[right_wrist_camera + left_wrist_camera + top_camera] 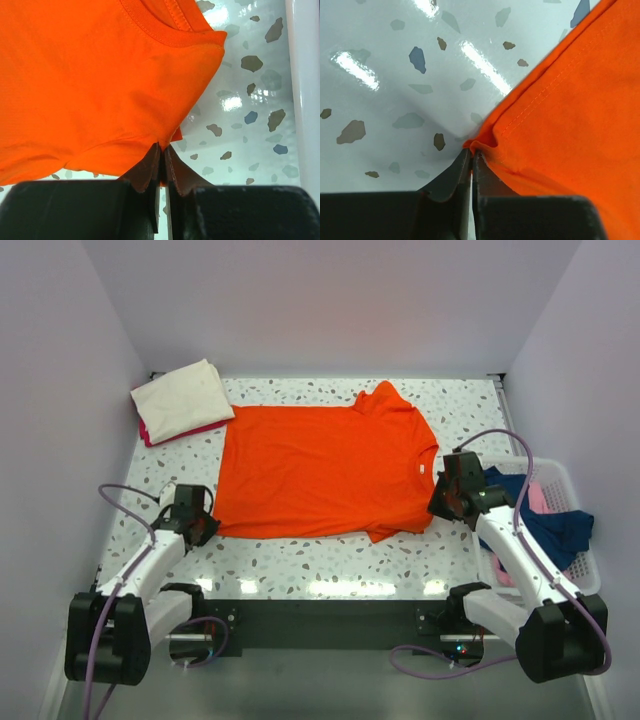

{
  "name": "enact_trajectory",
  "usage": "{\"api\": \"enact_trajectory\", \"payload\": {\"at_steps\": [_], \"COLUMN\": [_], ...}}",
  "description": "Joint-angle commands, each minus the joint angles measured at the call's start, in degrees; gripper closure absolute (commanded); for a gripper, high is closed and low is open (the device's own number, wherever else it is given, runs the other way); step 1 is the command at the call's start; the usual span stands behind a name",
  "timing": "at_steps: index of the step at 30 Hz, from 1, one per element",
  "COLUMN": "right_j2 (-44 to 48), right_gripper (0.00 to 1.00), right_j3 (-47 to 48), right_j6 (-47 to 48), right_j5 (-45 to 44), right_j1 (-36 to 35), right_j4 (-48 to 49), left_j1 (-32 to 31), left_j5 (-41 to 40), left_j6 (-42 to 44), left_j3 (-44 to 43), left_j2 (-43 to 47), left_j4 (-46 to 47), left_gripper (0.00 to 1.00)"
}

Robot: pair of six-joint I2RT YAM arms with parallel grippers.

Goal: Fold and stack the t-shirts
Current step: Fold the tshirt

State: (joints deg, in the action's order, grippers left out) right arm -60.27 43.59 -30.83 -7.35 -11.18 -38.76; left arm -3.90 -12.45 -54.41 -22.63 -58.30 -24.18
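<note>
Orange t-shirt point(320, 470); speckled white table point(330, 560)

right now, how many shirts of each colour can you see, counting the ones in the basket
orange t-shirt: 1
cream t-shirt: 1
magenta t-shirt: 1
navy t-shirt: 1
pale pink t-shirt: 1
total: 5

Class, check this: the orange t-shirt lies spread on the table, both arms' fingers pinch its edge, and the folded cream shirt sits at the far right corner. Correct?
No. The top view shows the folded cream shirt at the far left corner. The orange t-shirt is spread, pinched by left fingers and right fingers.
</note>
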Motion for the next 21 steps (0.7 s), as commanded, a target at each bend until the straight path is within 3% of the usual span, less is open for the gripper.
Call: {"api": "enact_trajectory", "payload": {"at_steps": [1, 5, 12, 15, 21], "right_j2": [1.82, 3.14, 4.81, 5.08, 4.72], "right_gripper": [0.93, 1.00, 1.00, 0.97, 1.00], "right_j3": [1.05, 1.49, 1.85, 1.58, 4.48], "right_j6": [0.42, 0.16, -0.63, -0.99, -0.81], "right_j5": [-0.38, -0.29, 0.41, 0.59, -0.47], "right_j1": [0.28, 0.37, 0.54, 0.46, 0.63], "right_j4": [-0.87, -2.63, -5.27, -5.45, -7.03], "left_j1": [-0.23, -0.23, -0.23, -0.23, -0.23], "left_j5": [-0.65, 0.23, 1.46, 2.07, 3.31], "left_j6": [2.12, 2.21, 0.27, 0.36, 1.32], "left_j3": [0.49, -0.22, -3.03, -3.21, -3.64], "left_j2": [-1.02, 1.69, 8.63, 9.43, 10.31], "left_j4": [1.60, -0.50, -5.96, -6.14, -6.14], "left_gripper": [1.00, 1.00, 1.00, 1.00, 1.00]}}
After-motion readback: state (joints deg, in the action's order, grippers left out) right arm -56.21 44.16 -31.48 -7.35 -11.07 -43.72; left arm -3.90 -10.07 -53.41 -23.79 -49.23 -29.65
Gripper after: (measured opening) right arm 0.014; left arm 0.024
